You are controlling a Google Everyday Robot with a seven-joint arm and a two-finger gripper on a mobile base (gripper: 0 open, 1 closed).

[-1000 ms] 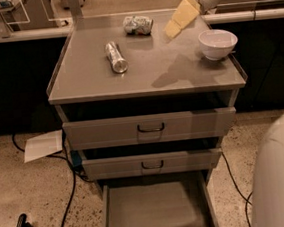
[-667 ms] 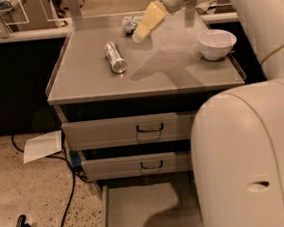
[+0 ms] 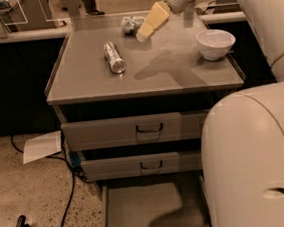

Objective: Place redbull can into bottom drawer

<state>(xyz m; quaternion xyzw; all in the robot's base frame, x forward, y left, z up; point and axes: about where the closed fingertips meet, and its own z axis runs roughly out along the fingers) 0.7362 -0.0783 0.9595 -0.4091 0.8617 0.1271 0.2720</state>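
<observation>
The redbull can lies on its side on the grey cabinet top, left of centre, its shiny round end toward me. The bottom drawer is pulled out below, its flat grey floor bare. My gripper hangs above the back of the cabinet top, its pale yellow fingers pointing down-left. It is right of and behind the can, clear of it, and holds nothing that I can see.
A crumpled foil packet lies at the back of the top, just left of the gripper. A white bowl stands at the right. Two upper drawers with black handles are closed. My arm's large white body fills the right. Paper and cables lie on the floor at left.
My gripper has moved left across the back of the cabinet top, from near the bowl toward the foil packet and the can. My arm's body has swung into the right of the view.
</observation>
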